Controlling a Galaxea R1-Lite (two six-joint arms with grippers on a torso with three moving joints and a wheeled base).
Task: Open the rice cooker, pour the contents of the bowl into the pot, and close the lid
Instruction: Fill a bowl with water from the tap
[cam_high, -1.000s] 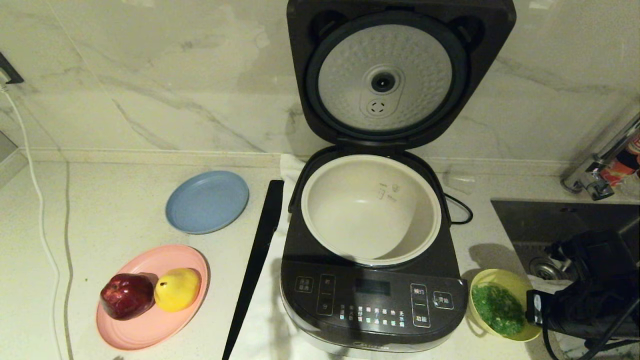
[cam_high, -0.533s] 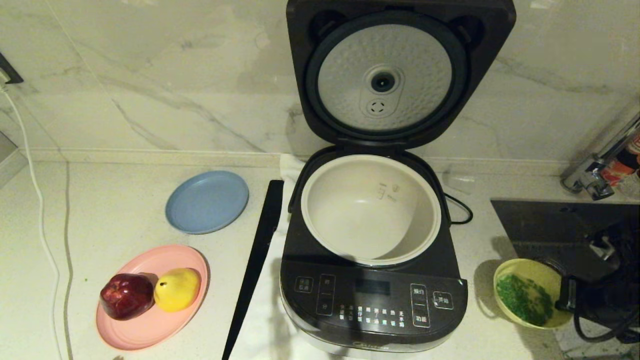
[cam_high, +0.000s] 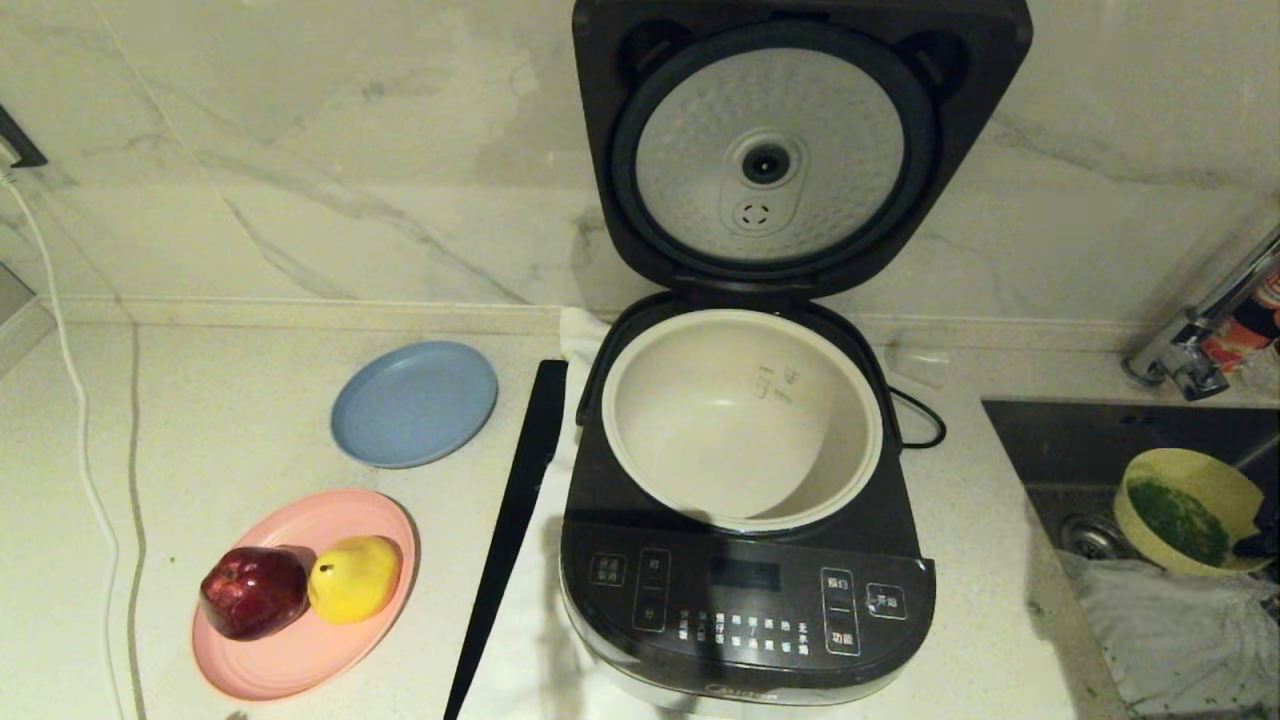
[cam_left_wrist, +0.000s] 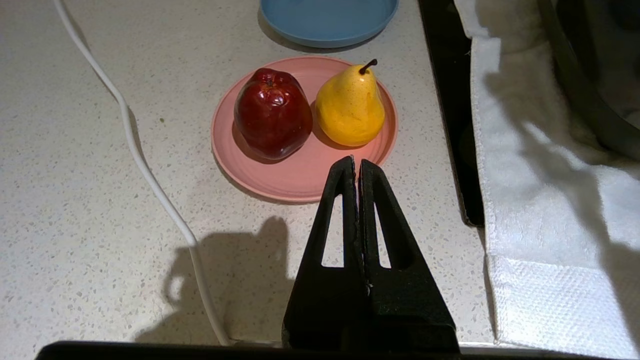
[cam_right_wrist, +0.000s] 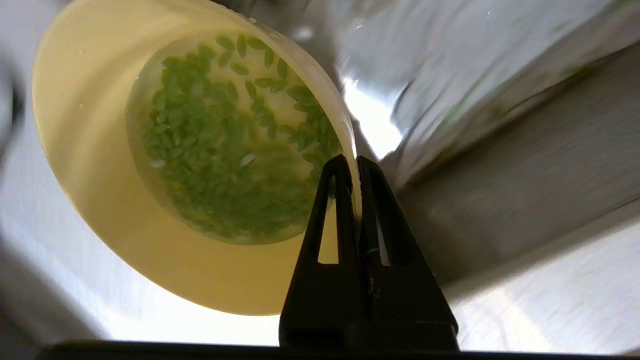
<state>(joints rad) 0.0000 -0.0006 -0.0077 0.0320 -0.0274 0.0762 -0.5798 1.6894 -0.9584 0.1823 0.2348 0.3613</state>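
Note:
The dark grey rice cooker (cam_high: 745, 590) stands mid-counter with its lid (cam_high: 770, 150) hinged upright, dimpled silver plate facing me. Its cream pot (cam_high: 742, 415) holds nothing. The yellow bowl (cam_high: 1185, 510) hangs tilted over the sink at the far right, and the green contents (cam_high: 1185, 520) are still inside. My right gripper (cam_right_wrist: 352, 162) is shut on the bowl's (cam_right_wrist: 100, 165) rim, the green contents (cam_right_wrist: 225, 150) lying just past its fingers. My left gripper (cam_left_wrist: 356, 165) is shut on nothing, low over the counter near the pink plate, out of the head view.
A blue plate (cam_high: 414, 402) and a pink plate (cam_high: 290, 670) with a red apple (cam_high: 253, 590) and yellow pear (cam_high: 355, 577) lie left of the cooker. A black strip (cam_high: 515, 520) and white cable (cam_high: 80, 430) cross the counter. Sink (cam_high: 1100, 440), faucet (cam_high: 1190, 350) and a cloth (cam_high: 1180, 630) at right.
The right gripper has lifted the bowl off the counter beside the cooker and carried it right and back, over the sink. The right arm has mostly left the head view.

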